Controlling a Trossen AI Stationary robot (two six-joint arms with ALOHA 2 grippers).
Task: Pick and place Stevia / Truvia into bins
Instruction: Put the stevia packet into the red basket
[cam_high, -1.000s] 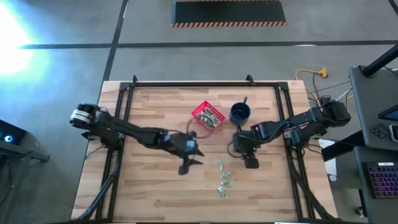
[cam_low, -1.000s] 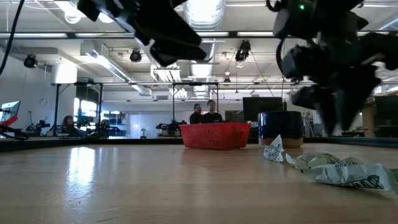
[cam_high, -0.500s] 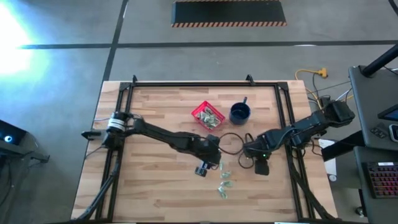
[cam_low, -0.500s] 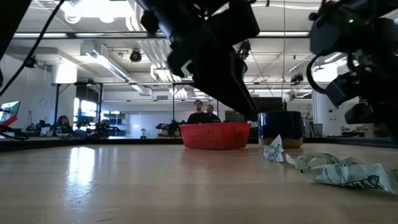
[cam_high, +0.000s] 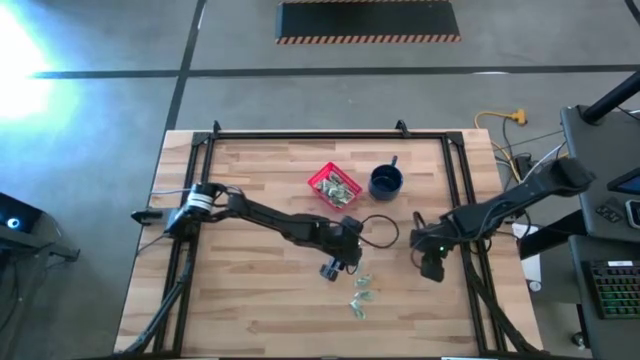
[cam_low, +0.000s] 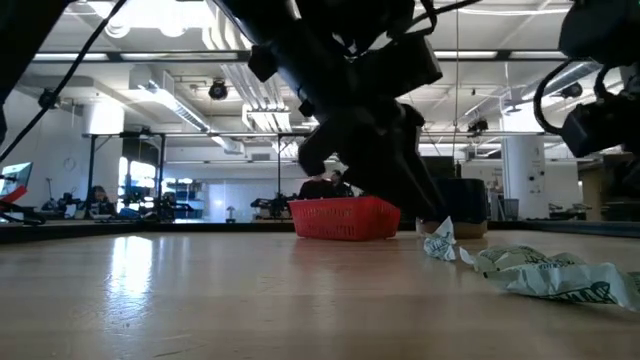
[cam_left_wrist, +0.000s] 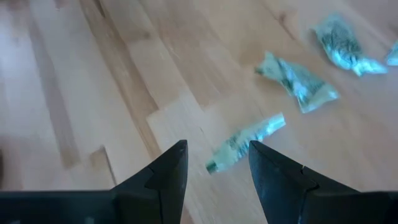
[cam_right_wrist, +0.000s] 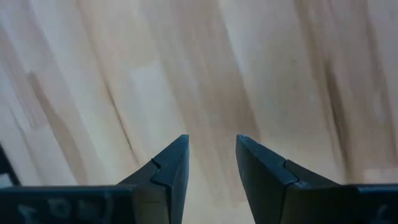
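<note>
On the wooden table (cam_high: 250, 290): four loose sachets (cam_left_wrist: 297, 76), one red basket (cam_high: 333, 187), one mug (cam_high: 386, 181). Left gripper (cam_left_wrist: 215, 163) partly open over a sachet, holding nothing. Right gripper (cam_right_wrist: 211, 157) parted over bare wood, empty.

Your red basket (cam_high: 333, 187) sits beside the blue mug (cam_high: 385, 181), upright, with several pale green Stevia sachets (cam_high: 334, 186) inside. More sachets (cam_high: 361, 291) lie loose and crumpled on the wood, well apart from the basket.

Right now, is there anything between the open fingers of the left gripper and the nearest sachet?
No. In the left wrist view, only bare wood separates the left gripper from the nearest sachet.
</note>
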